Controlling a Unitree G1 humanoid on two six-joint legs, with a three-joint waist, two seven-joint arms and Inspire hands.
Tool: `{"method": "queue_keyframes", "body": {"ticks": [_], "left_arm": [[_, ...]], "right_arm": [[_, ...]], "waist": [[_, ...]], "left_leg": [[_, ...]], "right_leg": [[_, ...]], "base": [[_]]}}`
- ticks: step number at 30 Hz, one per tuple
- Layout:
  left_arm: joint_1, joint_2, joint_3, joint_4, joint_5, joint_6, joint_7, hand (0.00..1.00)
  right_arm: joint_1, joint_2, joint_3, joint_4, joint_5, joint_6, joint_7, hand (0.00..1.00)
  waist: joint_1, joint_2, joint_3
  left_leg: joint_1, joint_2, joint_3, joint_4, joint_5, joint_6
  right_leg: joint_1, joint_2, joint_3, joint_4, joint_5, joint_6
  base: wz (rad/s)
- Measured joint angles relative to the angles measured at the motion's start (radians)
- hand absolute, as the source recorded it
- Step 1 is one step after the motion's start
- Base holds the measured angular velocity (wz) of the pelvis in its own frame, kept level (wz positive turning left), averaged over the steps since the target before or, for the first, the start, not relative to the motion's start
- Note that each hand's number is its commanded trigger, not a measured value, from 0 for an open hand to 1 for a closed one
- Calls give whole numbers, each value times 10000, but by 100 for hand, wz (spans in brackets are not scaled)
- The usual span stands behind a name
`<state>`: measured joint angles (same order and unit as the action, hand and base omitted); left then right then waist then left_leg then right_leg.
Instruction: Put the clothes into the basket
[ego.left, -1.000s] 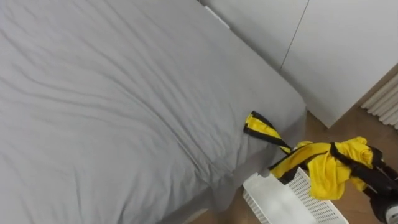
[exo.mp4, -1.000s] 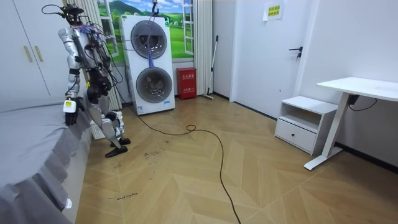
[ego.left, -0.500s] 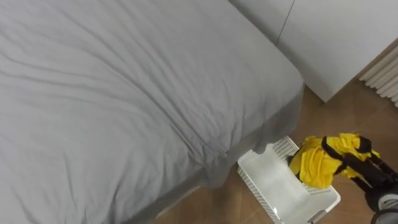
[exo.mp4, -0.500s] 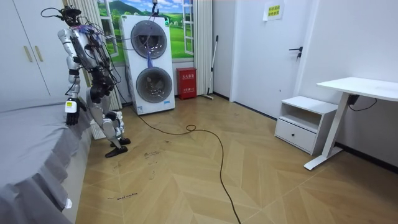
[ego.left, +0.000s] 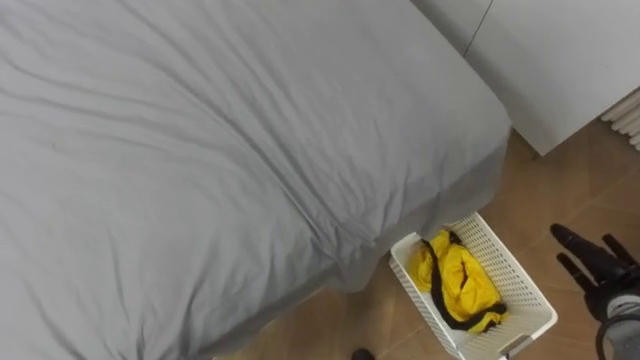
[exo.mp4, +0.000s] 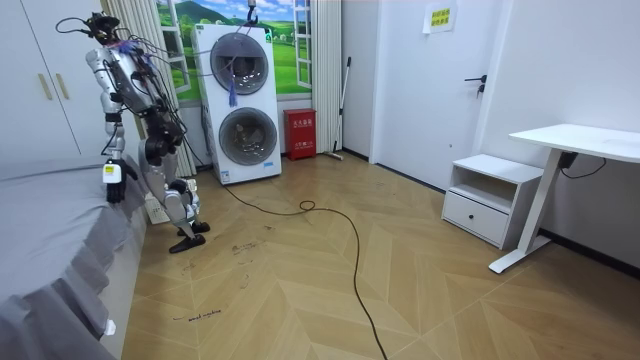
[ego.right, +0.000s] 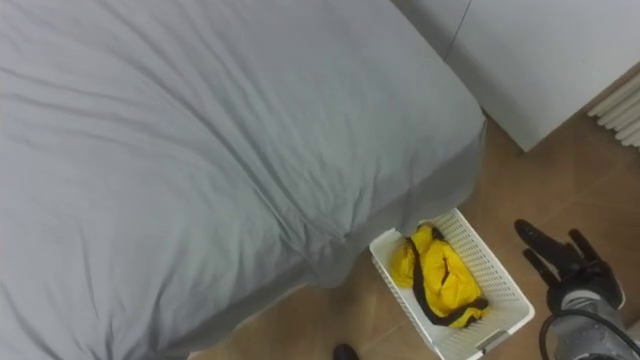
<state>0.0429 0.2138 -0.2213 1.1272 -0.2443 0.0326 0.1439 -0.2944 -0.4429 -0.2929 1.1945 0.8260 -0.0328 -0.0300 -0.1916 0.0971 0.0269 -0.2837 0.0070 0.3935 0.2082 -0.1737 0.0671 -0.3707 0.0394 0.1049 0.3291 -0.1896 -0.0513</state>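
A yellow garment with black trim (ego.left: 456, 286) lies bunched inside the white slatted basket (ego.left: 525, 290), which stands on the wood floor against the corner of the grey bed (ego.left: 220, 150). My right hand (ego.left: 592, 262) hovers to the right of the basket, open with its fingers spread and holding nothing. In the right eye view the garment (ego.right: 436, 276) fills the basket's (ego.right: 500, 285) left half, and the hand (ego.right: 563, 262) is apart from it. In the room view I stand at the bed's corner with my left hand (exo.mp4: 112, 182) hanging low over its edge.
White wardrobe doors (ego.left: 560, 60) rise behind the bed's far corner, with a curtain (ego.left: 628, 112) to their right. In the room view a stacked washer and dryer (exo.mp4: 241, 100) stands behind me, and a desk (exo.mp4: 580, 140) and a low drawer unit (exo.mp4: 490, 195) are at the room view's right.
My right hand has let go of the yellow garment, which dropped into the basket. The hand opened and drew off to the right. The eye view shifted as well.
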Motion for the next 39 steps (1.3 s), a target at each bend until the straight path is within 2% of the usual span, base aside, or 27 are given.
{"method": "queue_keyframes", "body": {"ticks": [3, 7, 13, 17, 19, 21, 23, 25, 29, 30, 31, 33, 34, 36, 39], "left_arm": [[-42, 7, 1, 2, -5, -31, -25, 0], [-80, 45, 40, -61, -1, -120, -11, 0], [-71, 93, 252, -81, 2, -121, -27, 0], [15, 210, 252, -93, 27, -219, -69, 0], [203, 348, 266, -188, 106, -363, -55, 0], [397, 336, 469, -427, 250, -393, -32, 0], [500, 312, 613, -603, 614, -395, -30, 0], [590, 256, 606, -711, 968, -396, -29, 0], [794, 48, 623, -1043, 1280, -407, -12, 0], [885, -100, 631, -1118, 1282, -408, 8, 0], [932, -271, 649, -1122, 1288, -407, 18, 0], [924, -442, 653, -1121, 1312, -404, 42, 0], [896, -456, 660, -1121, 1466, -403, 60, 0], [900, -455, 807, -1120, 1609, -387, 102, 0], [851, -537, 914, -1126, 2023, -379, 171, 0]], "right_arm": [[12, -2, 362, 314, -16, -5, 107, 0], [93, -3, 353, 535, -128, -6, 301, 0], [259, 0, 364, 663, -241, -2, 410, 0], [436, 5, 706, 628, -93, 12, 655, 0], [811, 139, 771, 204, -51, 10, 650, 0], [1268, 219, 772, -312, -19, 10, 646, 0], [1720, 414, 872, -785, -43, -85, 596, 0], [2048, 832, 1376, -1072, -61, -126, 515, 0], [2324, 1638, 1642, -1789, -478, -86, 397, 0], [2323, 1834, 1639, -1873, -490, 9, 401, 0], [2322, 1919, 1653, -1909, -581, 105, 440, 0], [2420, 1934, 1909, -1866, -928, 123, 429, 0], [2463, 2001, 2033, -1797, -1164, 177, 427, 0], [2383, 2094, 2404, -1458, -1560, 250, 528, 0], [2380, 2269, 2728, -893, -2957, 476, 677, 0]], "waist": [[40, -8, 5], [42, -58, 31], [56, -151, 1], [96, -394, -36], [175, -578, -55], [355, -738, -88], [430, -833, -113], [648, -1016, -188], [658, -1102, -221], [700, -1119, -220], [843, -1133, -217], [879, -1170, -234], [925, -1276, -218], [1048, -1438, -281], [1183, -1610, -274]], "left_leg": [[-5, 0, -38, 88, 0, 1], [-39, -11, -168, 150, 0, 2], [-13, -7, -230, 160, 9, 5], [19, 1, -252, 154, 18, -10], [245, 13, -430, 147, 18, -18], [530, 7, -531, 141, 17, -19], [826, -23, -786, 133, 16, -20], [1252, -59, -1021, 104, 13, -25], [1802, -205, -1567, -62, 13, -26], [1997, -251, -1604, -132, 13, -26], [2182, -293, -1662, -206, 13, -26], [2332, -388, -1968, -228, 13, -24], [2436, -417, -2070, -247, 13, -24], [2445, -428, -2163, -232, 13, -24], [2551, -499, -2469, -200, 13, -23]], "right_leg": [[11, -20, -44, 22, 1, -2], [-22, -55, -180, -10, -36, -37], [27, -56, -254, -11, -34, -44], [168, -51, -285, -7, -26, -56], [555, -57, -477, -227, -8, -86], [914, -66, -545, -457, 4, -106], [1479, -119, -879, -852, 13, -121], [2142, -159, -1108, -1139, 19, -132], [3007, -251, -1623, -1593, 8, -114], [3226, -278, -1665, -1624, -14, -79], [3396, -309, -1705, -1625, -32, -53], [3740, -381, -1938, -1795, -49, -20], [3871, -397, -2020, -1795, -69, 12], [3927, -408, -2178, -1816, -72, 15], [4229, -431, -2394, -1933, -73, 16]], "base": [[4], [9], [2], [2], [20], [21], [43], [37], [43], [23], [16], [34], [40], [21], [27]]}}
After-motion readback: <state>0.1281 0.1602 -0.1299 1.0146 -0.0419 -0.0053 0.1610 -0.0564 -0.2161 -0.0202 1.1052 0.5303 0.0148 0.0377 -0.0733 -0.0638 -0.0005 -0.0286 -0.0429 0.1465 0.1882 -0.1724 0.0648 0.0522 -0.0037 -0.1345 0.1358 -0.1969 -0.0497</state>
